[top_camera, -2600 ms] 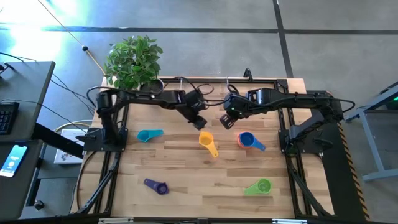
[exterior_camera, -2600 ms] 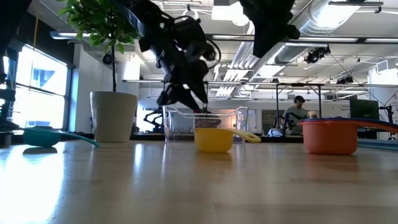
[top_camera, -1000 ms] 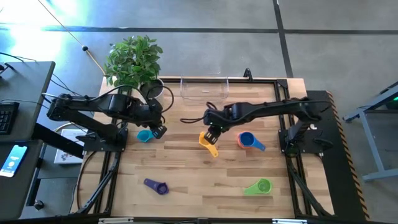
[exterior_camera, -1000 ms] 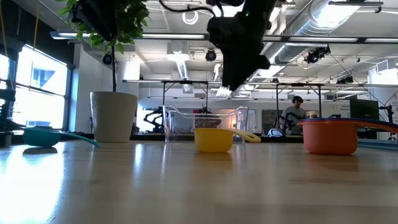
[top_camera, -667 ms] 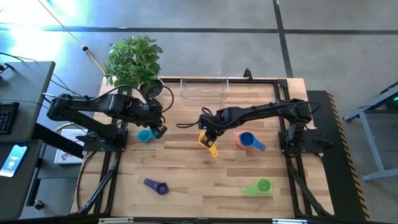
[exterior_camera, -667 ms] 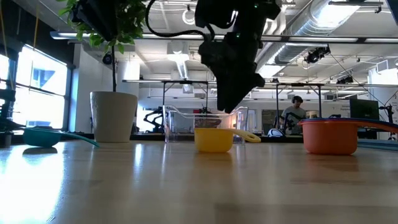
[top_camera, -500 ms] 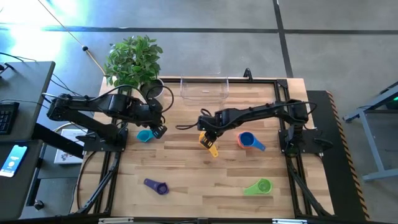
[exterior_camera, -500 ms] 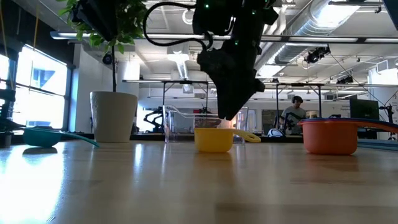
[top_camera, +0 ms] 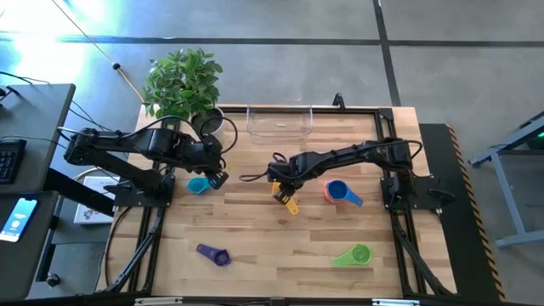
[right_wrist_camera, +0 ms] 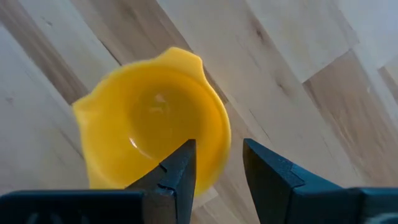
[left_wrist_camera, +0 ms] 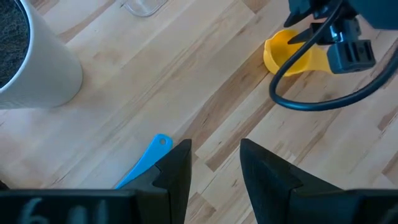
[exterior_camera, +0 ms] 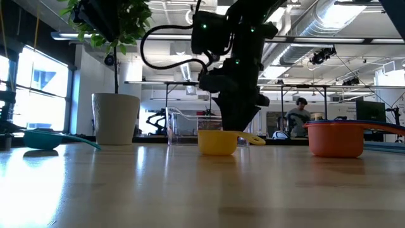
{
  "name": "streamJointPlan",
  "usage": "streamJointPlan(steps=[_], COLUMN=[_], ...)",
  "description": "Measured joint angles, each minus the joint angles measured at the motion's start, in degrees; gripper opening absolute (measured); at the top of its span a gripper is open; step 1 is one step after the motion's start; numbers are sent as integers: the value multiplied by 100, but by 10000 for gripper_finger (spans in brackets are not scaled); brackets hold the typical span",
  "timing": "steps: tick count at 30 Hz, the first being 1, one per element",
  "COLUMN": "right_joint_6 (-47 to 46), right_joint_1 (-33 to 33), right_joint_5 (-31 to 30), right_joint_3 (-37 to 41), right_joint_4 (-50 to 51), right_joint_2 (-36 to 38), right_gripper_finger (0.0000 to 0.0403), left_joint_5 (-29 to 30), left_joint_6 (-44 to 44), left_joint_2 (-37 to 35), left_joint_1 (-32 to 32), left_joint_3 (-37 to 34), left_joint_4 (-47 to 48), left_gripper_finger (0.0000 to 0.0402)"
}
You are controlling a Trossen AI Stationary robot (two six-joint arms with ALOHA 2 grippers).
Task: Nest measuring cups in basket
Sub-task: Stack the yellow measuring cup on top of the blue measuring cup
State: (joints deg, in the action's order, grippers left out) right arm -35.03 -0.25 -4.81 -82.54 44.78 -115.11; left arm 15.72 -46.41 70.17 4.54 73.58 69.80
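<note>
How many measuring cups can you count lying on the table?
6: teal by the left hand, yellow under the right hand, orange and blue beside it, purple and green near the front. Nested ones may hide.

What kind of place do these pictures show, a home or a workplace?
Probably a robotics lab or open workshop: a wooden table carrying two arms, bare ceiling ducts overhead, and a person sitting among desks and metal frames in the background.

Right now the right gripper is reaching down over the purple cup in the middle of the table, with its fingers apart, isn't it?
Not quite: the right gripper is over the yellow cup, not the purple one. The right wrist view shows its fingers apart at that cup's rim. The purple cup lies untouched near the table's front edge.
</note>
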Motion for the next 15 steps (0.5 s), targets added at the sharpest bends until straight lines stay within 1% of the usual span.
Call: streamJointPlan(steps=[2, 4, 6, 9, 10, 15], right_joint_6=[-6, -6, -2, 59, 107, 238], right_joint_1=[-4, -2, -2, -12, -11, -42], right_joint_5=[89, 98, 111, 232, 243, 390], right_joint_3=[0, 0, 0, 0, 0, -2], right_joint_4=[18, 6, 4, 2, 11, 70], right_joint_2=[-42, -42, -42, -42, -42, -9], right_gripper_finger=[118, 102, 75, 22, 12, 11], left_joint_5=[1, 8, 9, 12, 14, 14], left_joint_6=[0, 0, 2, 4, 5, 9], left_joint_2=[0, 0, 0, 0, 0, 0], left_joint_1=[0, 0, 0, 0, 0, 0], left_joint_3=[0, 0, 0, 0, 0, 0], left_joint_4=[0, 0, 0, 0, 0, 2], left_gripper_finger=[126, 126, 126, 126, 126, 126])
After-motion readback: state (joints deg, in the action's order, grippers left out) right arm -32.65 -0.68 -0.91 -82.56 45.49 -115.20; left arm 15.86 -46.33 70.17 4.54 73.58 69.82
